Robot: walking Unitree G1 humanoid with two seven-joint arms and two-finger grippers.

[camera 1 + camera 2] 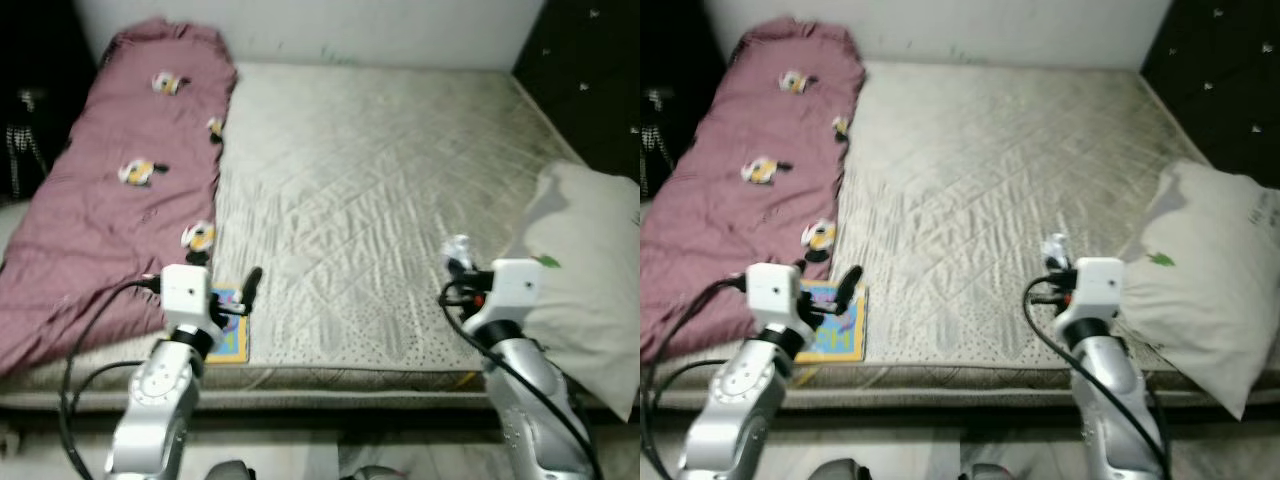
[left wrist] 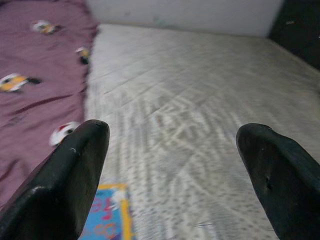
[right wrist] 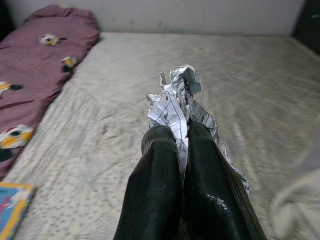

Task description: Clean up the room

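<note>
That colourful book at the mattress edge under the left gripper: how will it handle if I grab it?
The book looks thin and flat, so probably light but hard to get fingers under on the soft mattress. It lies near the edge, so a push might slide it off. The left gripper is open above it.

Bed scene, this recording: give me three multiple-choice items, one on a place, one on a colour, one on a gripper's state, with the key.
1. Where does the colourful book lie?
A. at the mattress's near edge, beside the blanket
B. on the pillow
C. against the far wall

2. What colour is the blanket?
A. green
B. dusty maroon-pink
C. black

3. What is the right gripper doing?
A. fingers wide open
B. shut on crumpled paper
C. gripping the pillow

Key: 1 A, it sits on the mattress by the left gripper. 2 B, with small duck prints. 3 B, the crumpled paper sticks out between its fingers; the pillow lies apart.
</note>
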